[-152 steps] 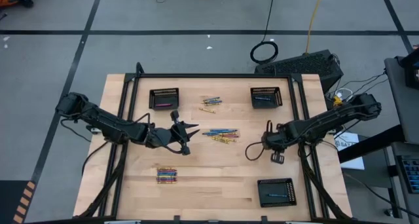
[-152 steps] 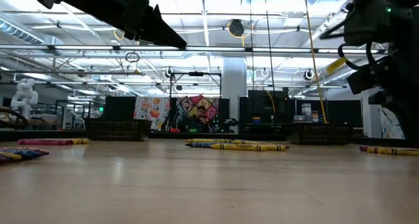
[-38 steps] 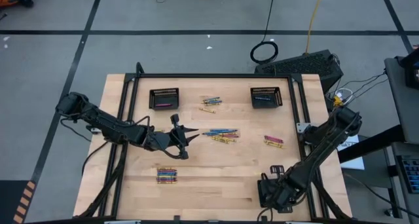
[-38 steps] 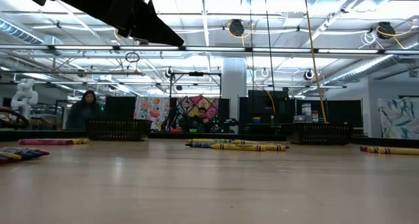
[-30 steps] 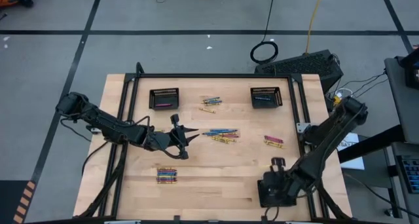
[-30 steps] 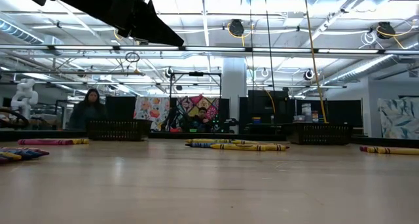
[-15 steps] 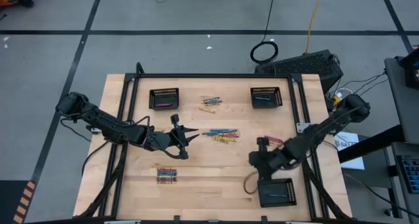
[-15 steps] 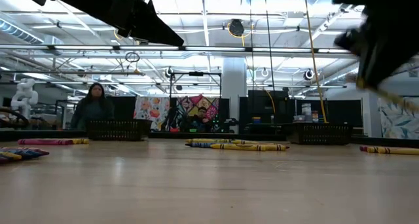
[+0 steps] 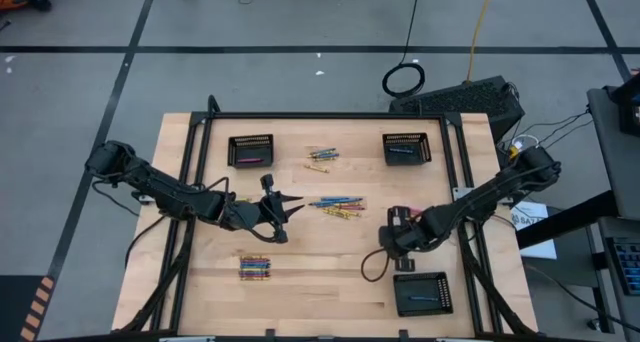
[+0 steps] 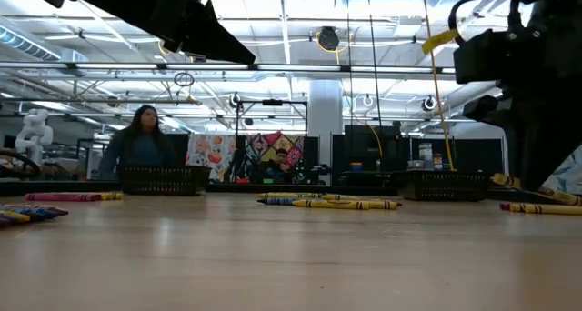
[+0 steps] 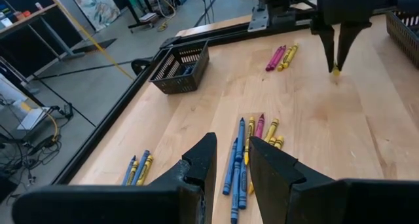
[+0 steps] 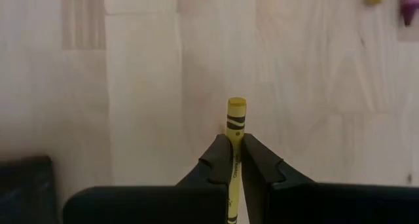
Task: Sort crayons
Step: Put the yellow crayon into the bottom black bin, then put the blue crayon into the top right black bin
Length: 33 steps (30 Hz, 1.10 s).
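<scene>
Above the table's 4 o'clock area, the right gripper clamps a yellow crayon, a grip both wrist views reveal. The left gripper, fingers slightly apart and empty, hovers beside the central crayons; the overhead view hides the catch.

three black mesh baskets, two arms

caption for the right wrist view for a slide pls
Right hand shut on a yellow crayon, held above the wooden table.
</scene>
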Available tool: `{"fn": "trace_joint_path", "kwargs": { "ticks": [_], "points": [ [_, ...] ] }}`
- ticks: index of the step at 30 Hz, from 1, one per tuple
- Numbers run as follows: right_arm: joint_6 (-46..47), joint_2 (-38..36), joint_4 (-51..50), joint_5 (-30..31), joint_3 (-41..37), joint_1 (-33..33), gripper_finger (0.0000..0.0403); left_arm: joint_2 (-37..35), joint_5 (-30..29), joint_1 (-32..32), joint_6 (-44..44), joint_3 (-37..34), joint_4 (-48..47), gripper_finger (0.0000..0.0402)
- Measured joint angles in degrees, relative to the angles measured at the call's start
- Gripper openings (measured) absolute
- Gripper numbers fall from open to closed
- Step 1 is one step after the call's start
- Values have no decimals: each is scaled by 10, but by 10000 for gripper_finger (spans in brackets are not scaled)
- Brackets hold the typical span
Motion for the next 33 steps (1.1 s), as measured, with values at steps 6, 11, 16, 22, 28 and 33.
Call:
{"fn": "trace_joint_path", "kwargs": {
  "ticks": [6,11,16,22,28,33],
  "points": [
    [13,-31,-67,0,1,3,0,0,0,0,1,0,0,89],
    [38,-26,-43,1,-29,-2,0,0,0,0,-7,0,0,89],
    [60,-25,-27,22,-49,-6,26,0,0,0,-12,0,-1,89],
    [57,-33,-59,20,-17,-17,98,0,0,0,-13,0,-1,89],
    [119,-35,-201,-19,109,22,117,0,0,0,-13,0,-1,89],
    [189,-36,-182,-44,184,105,99,0,0,0,-13,0,-1,89]
  ]
}}
